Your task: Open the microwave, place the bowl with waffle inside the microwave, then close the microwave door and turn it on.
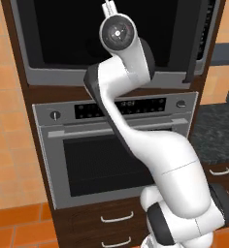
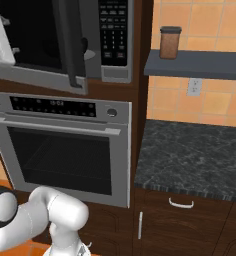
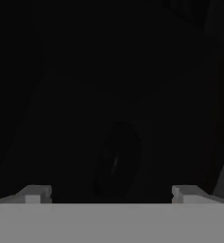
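Note:
The microwave stands nearly shut above the oven, its window dark. The microwave door is almost closed; in the right base view the door hangs just left of the black keypad panel. My gripper is up in front of the nearly shut door, and the white hand shows at the left edge. In the hand view my gripper is open, with nothing between its fingertips. Ahead lies a faint dark oval, perhaps the bowl; no waffle can be made out.
A steel oven with a bar handle sits directly below the microwave. To the right are a dark granite counter and a shelf with a brown jar. Drawers run along the bottom.

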